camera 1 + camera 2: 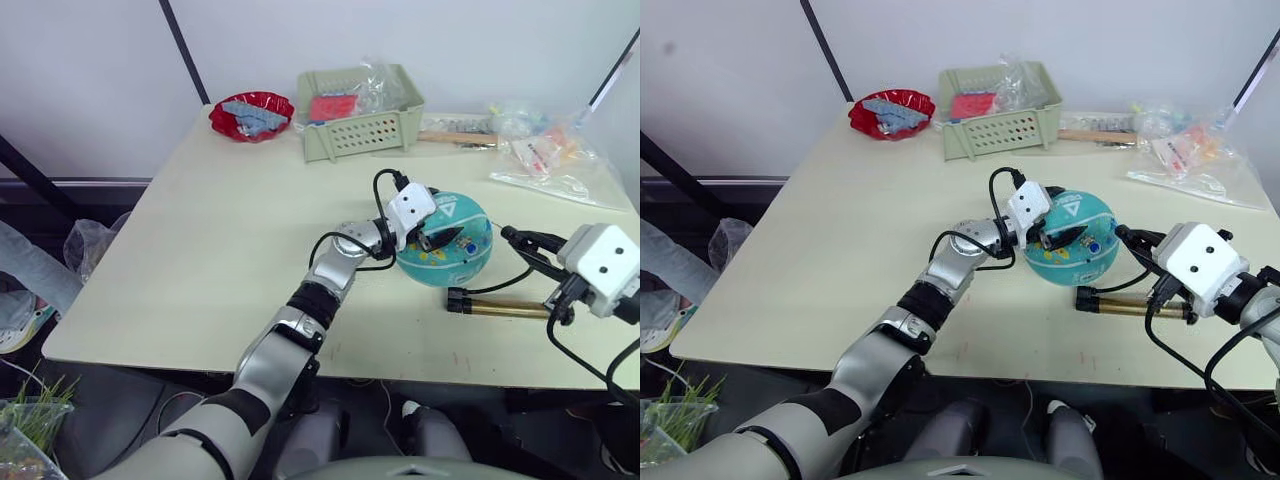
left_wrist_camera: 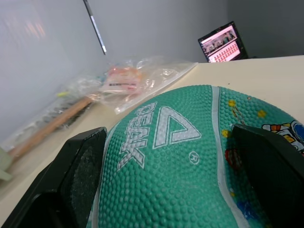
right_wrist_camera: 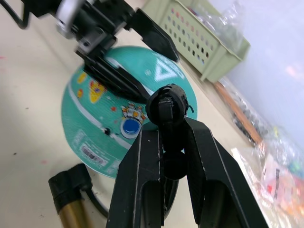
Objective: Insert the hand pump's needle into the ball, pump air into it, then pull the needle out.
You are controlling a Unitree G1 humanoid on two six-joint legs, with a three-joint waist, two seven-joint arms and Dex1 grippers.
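Observation:
The teal ball [image 1: 462, 262] sits on the table right of centre, its white triangle logo [image 2: 166, 128] facing up. My left gripper [image 1: 428, 215] straddles the ball's top from the left, its black fingers [image 2: 76, 175] pressed to either side. The bronze hand pump [image 1: 503, 308] lies flat on the table just in front of the ball, to its right. Its black hose curves up to my right gripper [image 3: 170, 130], which is shut on the needle's black fitting [image 3: 167, 107] close to the ball's right side. The thin pin itself shows as a fine line. A small dark valve hole [image 3: 107, 131] shows on the ball.
A green basket [image 1: 360, 125] and a red bowl [image 1: 252, 115] stand at the table's far edge. A wooden stick [image 1: 455, 137] and plastic bags [image 1: 550, 155] lie at the far right. The table's left half [image 1: 220, 240] is bare.

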